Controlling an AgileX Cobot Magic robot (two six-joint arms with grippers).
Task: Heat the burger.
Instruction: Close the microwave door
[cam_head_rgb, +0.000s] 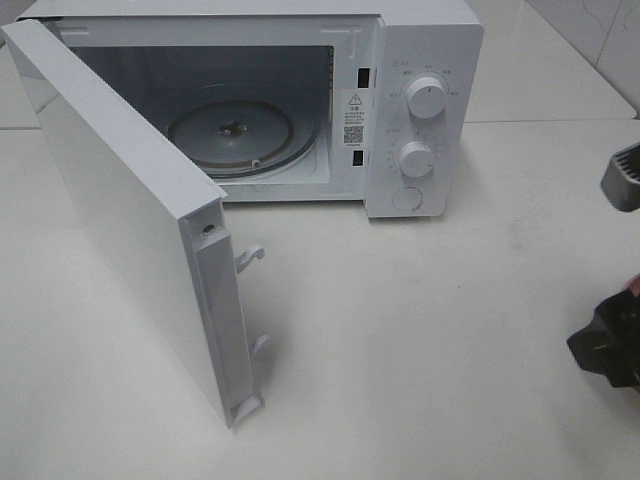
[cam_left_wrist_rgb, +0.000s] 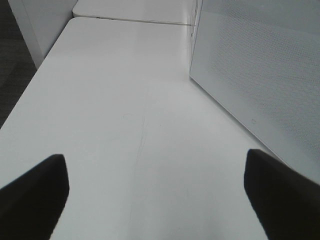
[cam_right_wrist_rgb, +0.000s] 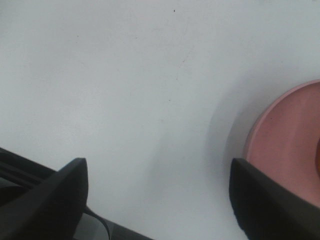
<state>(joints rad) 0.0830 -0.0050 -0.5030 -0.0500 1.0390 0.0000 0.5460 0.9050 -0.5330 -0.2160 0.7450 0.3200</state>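
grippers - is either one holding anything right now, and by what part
Nothing is held: the left gripper and the right gripper both stand open over bare table.

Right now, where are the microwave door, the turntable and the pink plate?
microwave door (cam_head_rgb: 120, 200): exterior high view, on its inner face.
turntable (cam_head_rgb: 270, 135): exterior high view, on the glass tray.
pink plate (cam_right_wrist_rgb: 287, 140): right wrist view, on its flat inside.

The microwave (cam_head_rgb: 300, 100) cavity at upper centre stands open, only its glass turntable (cam_head_rgb: 243, 135) inside. The swung-out door (cam_head_rgb: 130, 215) blocks the left; bare table (cam_head_rgb: 420, 340) at lower right lies free.
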